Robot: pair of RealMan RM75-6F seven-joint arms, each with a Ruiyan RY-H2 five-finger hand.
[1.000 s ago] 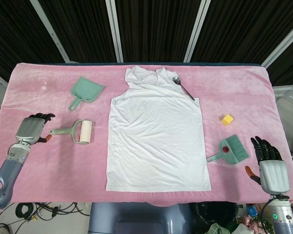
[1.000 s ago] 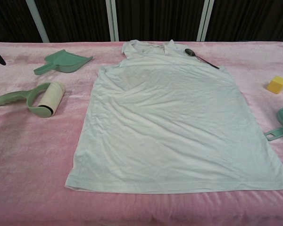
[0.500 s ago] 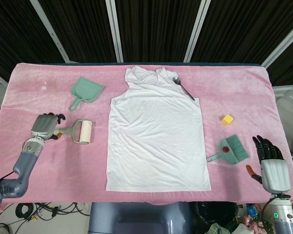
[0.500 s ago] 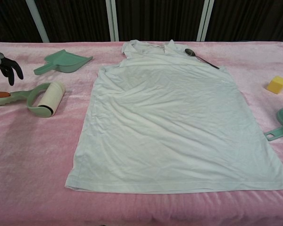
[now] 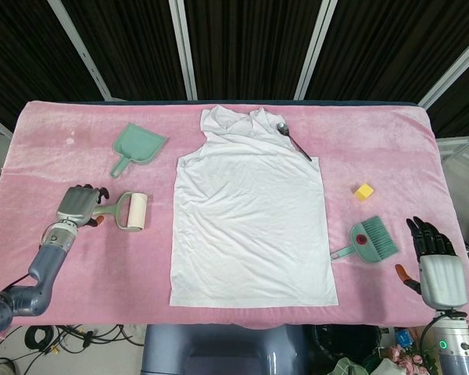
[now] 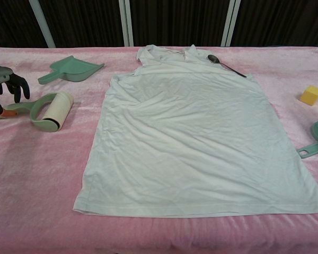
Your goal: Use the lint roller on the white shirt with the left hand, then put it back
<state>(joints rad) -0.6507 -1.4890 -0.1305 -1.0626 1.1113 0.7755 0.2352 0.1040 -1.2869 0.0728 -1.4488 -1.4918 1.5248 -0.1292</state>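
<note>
Left of the white shirt [image 5: 252,211], lint roller [image 5: 129,210] lies on the table, handle toward left hand [image 5: 78,205]. Fingers arched over that handle, not clasped: grasp pending. Right hand [image 5: 436,269] idle, fingers spread, holding nothing.

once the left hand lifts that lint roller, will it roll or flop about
The lint roller looks like rigid plastic, so it probably won't flop. Its drum would likely spin freely once lifted. It seems light, and the left hand is at its handle.
</note>
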